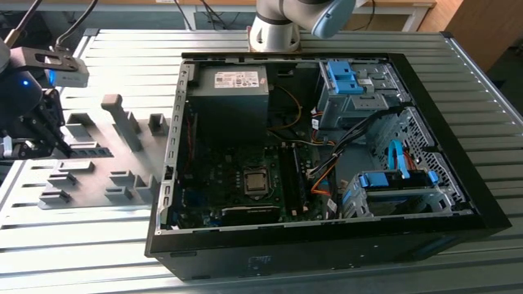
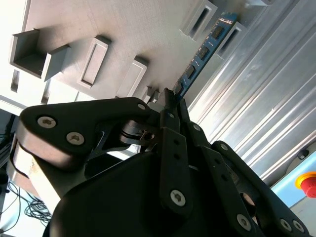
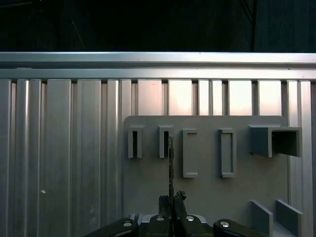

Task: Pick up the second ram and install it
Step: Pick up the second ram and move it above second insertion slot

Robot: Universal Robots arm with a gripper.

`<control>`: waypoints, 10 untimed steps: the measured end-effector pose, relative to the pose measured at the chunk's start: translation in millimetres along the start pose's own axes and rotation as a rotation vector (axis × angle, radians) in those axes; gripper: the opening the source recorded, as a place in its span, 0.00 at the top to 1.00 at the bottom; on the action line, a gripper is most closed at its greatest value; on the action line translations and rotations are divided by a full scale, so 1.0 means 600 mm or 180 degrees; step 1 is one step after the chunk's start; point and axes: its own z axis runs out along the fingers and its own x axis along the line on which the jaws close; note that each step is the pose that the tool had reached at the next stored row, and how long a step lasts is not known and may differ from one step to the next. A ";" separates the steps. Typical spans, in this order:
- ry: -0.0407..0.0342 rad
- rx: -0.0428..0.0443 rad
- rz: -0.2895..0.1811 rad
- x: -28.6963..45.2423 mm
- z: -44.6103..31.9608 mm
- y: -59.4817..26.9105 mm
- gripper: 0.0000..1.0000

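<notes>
Okay so the gripper (image 2: 170,96) is clamping its fingers on one end of the second ram (image 2: 202,52), which is sticking straight out from the tips over the grey fixture plate (image 2: 123,29). In the first wrist view the stick's far end is lining up with a slotted block (image 3: 165,141); can't tell if they're touching. It's all hovering at the exterior view's left, well apart from the open computer case (image 1: 327,245).
</notes>
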 end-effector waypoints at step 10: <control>-0.0005 -0.0001 0.0000 0.000 -0.006 0.000 0.86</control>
